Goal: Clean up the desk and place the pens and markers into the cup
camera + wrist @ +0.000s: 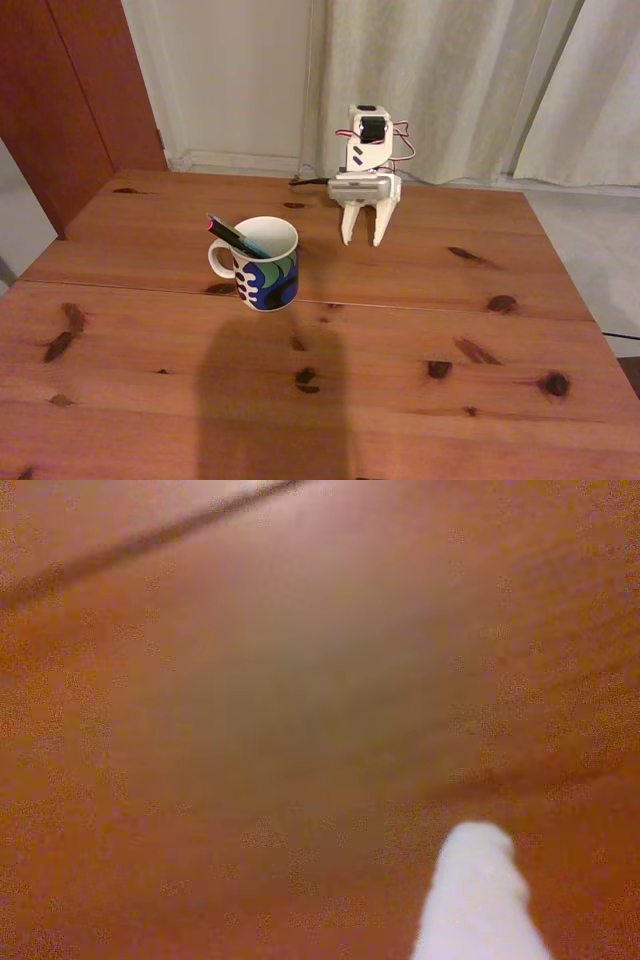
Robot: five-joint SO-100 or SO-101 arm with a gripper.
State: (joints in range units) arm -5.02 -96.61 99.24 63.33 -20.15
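Standing jaws: the white two-finger plastic jaws (361, 240) point down at a slant behind the mug, parted a little, with nothing between them; the tips are at or just above the wood.
Wrist view: one blurred white fingertip (480, 900) over bare reddish wood, with a dark seam line in the upper left corner.
Pens in the mug: a thin black pen with a red-pink end (229, 232) leans against the left rim, and beside it a teal-green stick (256, 247) lies lower inside. A third stick I cannot make out.
Handling of pens: I judge them light, stiff and smooth, so they can roll or slip; the best hold would be across the middle of the shaft.
Mug: the white ceramic mug with a blue, green and black dotted pattern (262, 282) stands upright near the seam, handle to the left in the fixed view. It looks heavy enough to stay, but hard and breakable if knocked.
Worktop: the large reddish-brown knotty pine worktop (420, 380) carries no loose pen that I can see, so the task seems nearly finished.
In the way: nothing stands between jaws and mug; pale curtains (440, 80) hang behind.
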